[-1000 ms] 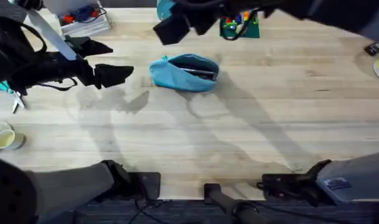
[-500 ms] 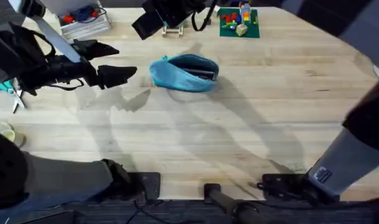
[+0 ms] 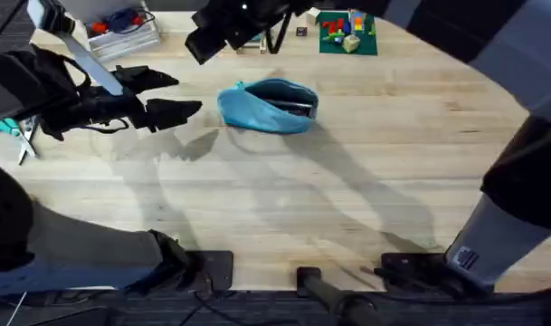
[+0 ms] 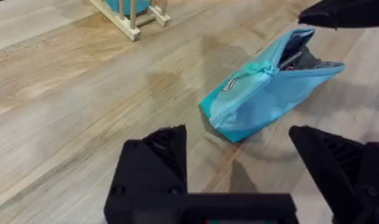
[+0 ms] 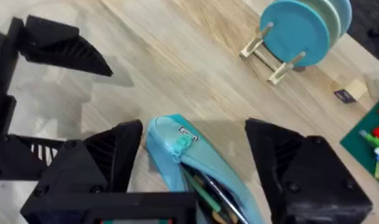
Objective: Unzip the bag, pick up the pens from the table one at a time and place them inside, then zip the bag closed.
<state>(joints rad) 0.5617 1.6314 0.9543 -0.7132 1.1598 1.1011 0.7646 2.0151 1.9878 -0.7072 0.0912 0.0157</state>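
Overhead, the left gripper [image 3: 166, 95] hangs with its fingers spread wide, empty, just left of the bag [image 3: 268, 105]. Above, the right gripper [image 5: 192, 155] gapes wide too, empty. Its zipper open, the bag lies on the table [image 3: 365, 172], pens [image 5: 205, 190] inside.

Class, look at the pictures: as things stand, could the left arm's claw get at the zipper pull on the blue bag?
Probably yes. The left claw hangs open beside the bag, with bare table between them. The zipper pull sits at the bag's near end, facing it. The right claw hovers open above the bag and might crowd the approach.
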